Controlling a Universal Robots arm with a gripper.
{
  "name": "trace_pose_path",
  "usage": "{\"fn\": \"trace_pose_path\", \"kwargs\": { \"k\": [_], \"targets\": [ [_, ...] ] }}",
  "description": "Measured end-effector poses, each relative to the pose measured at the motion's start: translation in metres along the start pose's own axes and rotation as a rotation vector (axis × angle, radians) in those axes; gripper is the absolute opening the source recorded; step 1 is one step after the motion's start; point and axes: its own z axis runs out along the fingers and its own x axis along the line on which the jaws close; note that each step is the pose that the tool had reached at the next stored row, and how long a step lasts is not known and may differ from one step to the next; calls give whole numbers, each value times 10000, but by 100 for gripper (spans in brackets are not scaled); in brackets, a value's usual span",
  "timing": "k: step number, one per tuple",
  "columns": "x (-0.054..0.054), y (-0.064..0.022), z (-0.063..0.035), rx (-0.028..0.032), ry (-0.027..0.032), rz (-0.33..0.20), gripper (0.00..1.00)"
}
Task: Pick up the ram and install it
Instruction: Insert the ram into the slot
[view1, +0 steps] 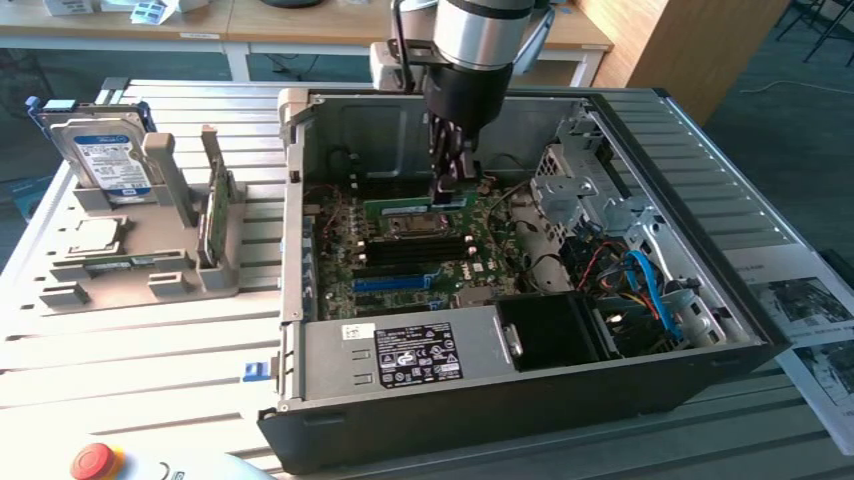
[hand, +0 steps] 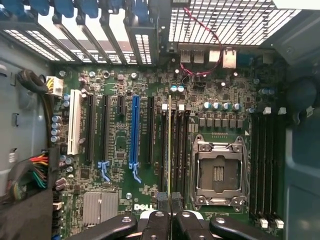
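Observation:
The ram (hand: 169, 145) shows edge-on in the wrist view as a thin green-yellow line running along the black memory slots (hand: 182, 150) beside the CPU socket (hand: 217, 172). My gripper (hand: 170, 200) is shut on its upper edge, one finger on each face. In the exterior view the gripper (view1: 451, 185) reaches down into the open computer case (view1: 534, 400), and the ram (view1: 420, 207) lies level just over the green motherboard (view1: 400, 265), behind the socket. Whether its lower edge touches a slot I cannot tell.
A grey holder (view1: 134, 270) at the exterior view's left carries a blue-labelled hard drive (view1: 107, 155), an upright green board (view1: 214, 215) and a flat chip (view1: 87, 235). Case walls, drive cages and cables (view1: 641, 280) crowd the arm. A red button (view1: 96, 460) sits near the front.

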Motion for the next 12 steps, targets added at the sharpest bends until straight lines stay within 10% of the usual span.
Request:
{"fn": "trace_pose_path", "kwargs": {
  "k": [12],
  "targets": [
    [-1, -6, 169, 0, 0, 0, 12]
  ]
}}
